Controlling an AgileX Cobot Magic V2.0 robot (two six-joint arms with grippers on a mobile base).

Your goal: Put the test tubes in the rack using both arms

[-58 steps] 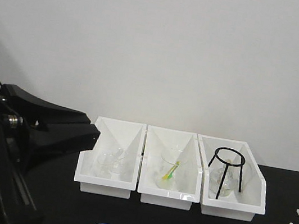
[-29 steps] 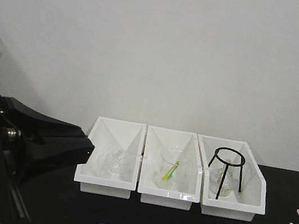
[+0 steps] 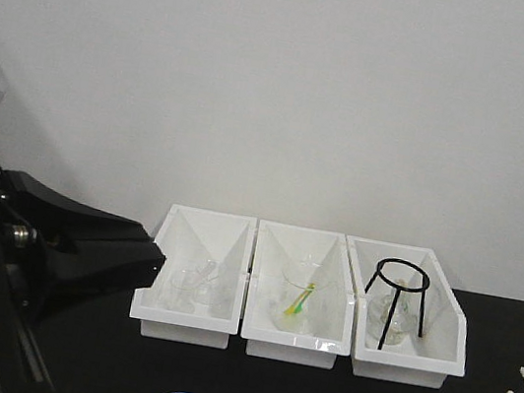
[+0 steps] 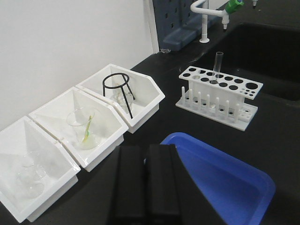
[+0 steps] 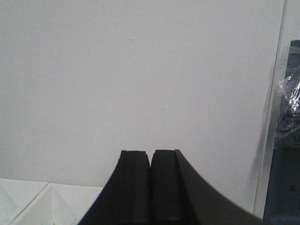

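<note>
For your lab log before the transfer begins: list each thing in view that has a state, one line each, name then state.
left gripper: shut, empty
right gripper: shut, empty
rack: upright, one test tube standing in it, other holes in view empty
tripod ring stand: upright in its white bin
beaker: upright in middle bin, green-yellow stick inside
blue tray: visible part empty

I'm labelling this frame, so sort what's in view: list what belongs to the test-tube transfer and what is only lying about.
Belongs to the job:
- rack, with one test tube standing in it
- left gripper, jaws together, empty
- right gripper, jaws together, empty

Lying about:
- three white bins holding glassware
- black tripod stand in one bin
- blue tray
- tap
</note>
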